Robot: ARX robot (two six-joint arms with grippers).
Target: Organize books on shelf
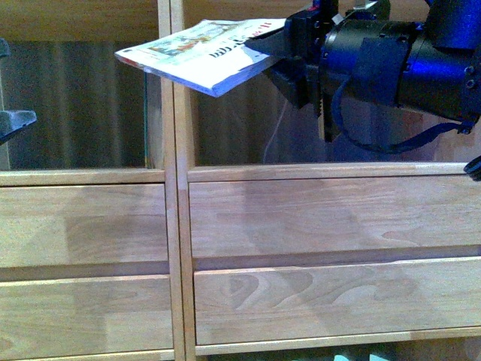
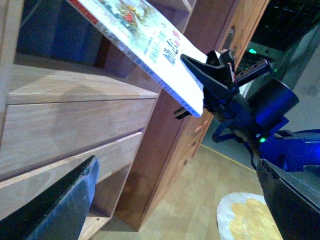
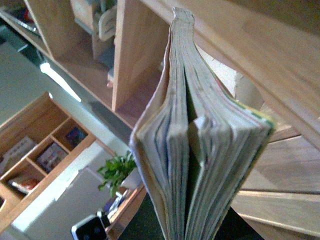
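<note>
While the right hand (image 1: 276, 54) clamped one end of the thin book (image 1: 199, 51), held out nearly flat before the shelf (image 1: 175, 226), above its drawer fronts, the softcover looked light and floppy, likeliest to sag unless gripped by its spine.

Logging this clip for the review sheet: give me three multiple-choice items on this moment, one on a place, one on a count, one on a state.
1. Where is the book? A) on the floor B) in the air before the open cubbies of the shelf C) inside a drawer
2. How many drawer fronts show in the front view? A) one B) seven C) four
3. How is the left gripper? A) open, empty B) shut on the book C) shut on a cup

Answers: 1 B, the right gripper holds it up above the drawers; 2 C, two in each column; 3 A, its fingers stand wide apart with nothing between.
</note>
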